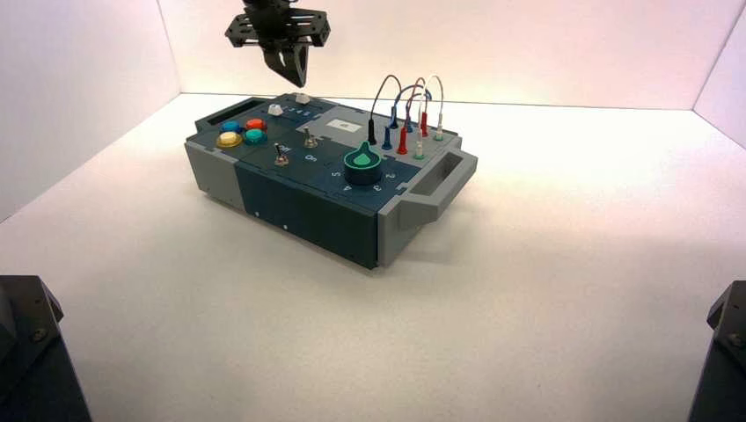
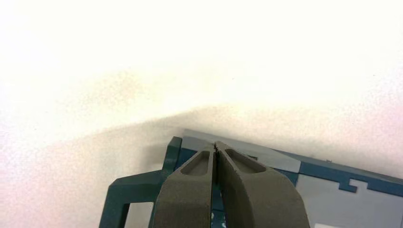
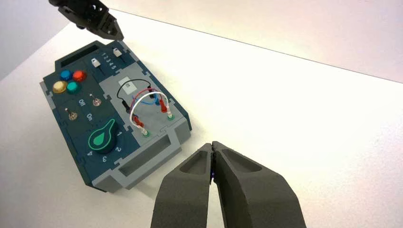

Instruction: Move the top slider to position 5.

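One step, the approach, seems in hand: the left gripper (image 1: 302,85), upper left of the frame, hovers pressed together above the top slider (image 1: 302,98). Next calls for lowering beside it, then pushing toward 5 (image 3: 114,67). The right arm (image 1: 723,360) idles lower right.

Smooth, pale pinkish-white upright walls (image 1: 528,53) enclose the far side and both flanks of a broad, matte off-white flat surface (image 1: 563,202), meeting at plain vertical corners. A thin dark straight seam (image 1: 563,104) marks the base of the far wall. Bright white light washes out the surface's far stretch, with duller, warmer tones nearer the camera.
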